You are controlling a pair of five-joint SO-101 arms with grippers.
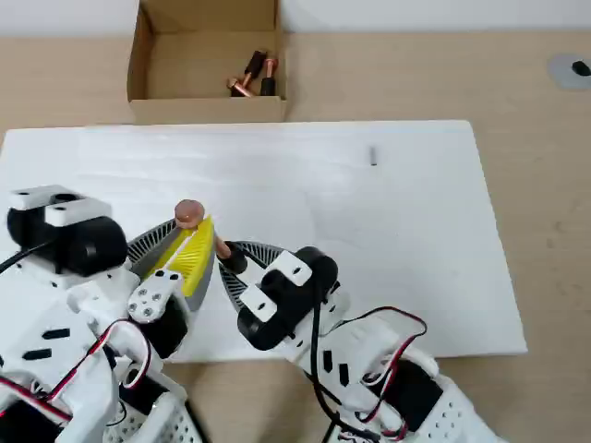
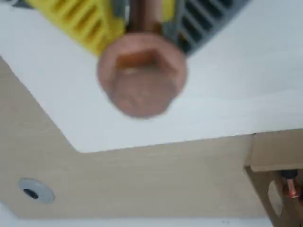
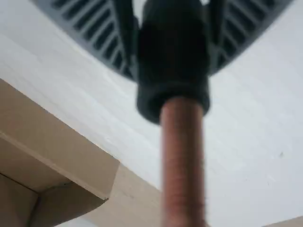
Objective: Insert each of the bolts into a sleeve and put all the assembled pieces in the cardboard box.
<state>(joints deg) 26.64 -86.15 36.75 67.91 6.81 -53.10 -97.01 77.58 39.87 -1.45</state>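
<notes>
At 7 o'clock on sheet [image 1: 369, 258]: left claw [image 1: 187, 235] clamps bolt [image 1: 189, 213], right claw [image 1: 242, 263] clamps sleeve [image 3: 173, 56], bolt seemingly partly inside. Risk: skewed push jams bolt; early release drops both, well apart from box [image 1: 205, 111] at 11 o'clock.

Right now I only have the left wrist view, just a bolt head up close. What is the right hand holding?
Observer: The right hand grips a black sleeve with a copper shaft sticking out of it.
Operator: How near are the hands?
Observer: Side by side over the white board, the left hand holding its bolt close beside the sleeve.
Operator: Anything in the box?
Observer: The cardboard box holds assembled pieces by its right wall.
</notes>
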